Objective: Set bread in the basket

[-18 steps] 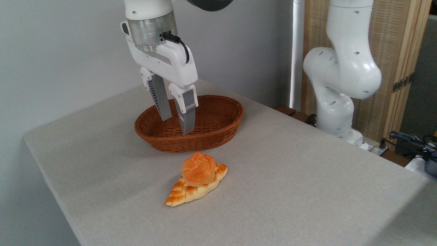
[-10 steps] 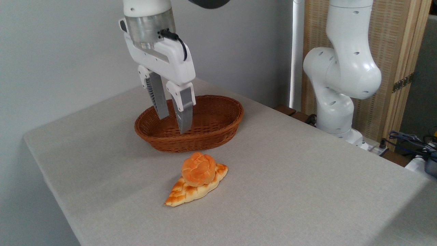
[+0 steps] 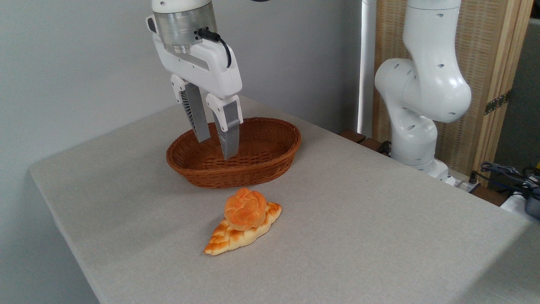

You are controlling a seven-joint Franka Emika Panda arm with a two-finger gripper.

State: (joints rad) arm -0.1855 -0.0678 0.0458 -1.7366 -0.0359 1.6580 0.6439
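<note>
The round bun (image 3: 245, 210) sits on top of a flat, leaf-shaped braided loaf (image 3: 236, 236) on the grey tabletop (image 3: 379, 219), toward the near side of the wicker basket (image 3: 270, 169). Bun and loaf touch each other; both lie just outside the basket's near wall, a narrow strip of cloth between them and the weave.

The gripper (image 3: 215, 148) hangs over the left half of the basket, pointing downward and leaning slightly — its jaws are released, a clear gap between the two ribbed grey fingers (image 3: 230, 139), and nothing is held between them. The fingertips appear in front of the basket's inner wall; whether they reach below the rim cannot be told from this angle. The basket holds nothing visible besides the shadow of the fingers.

The white arm base (image 3: 415, 105) stands at the right beyond the tabletop's far edge, before a wooden screen (image 3: 502, 84), with some cables (image 3: 506, 173) at the far right.
</note>
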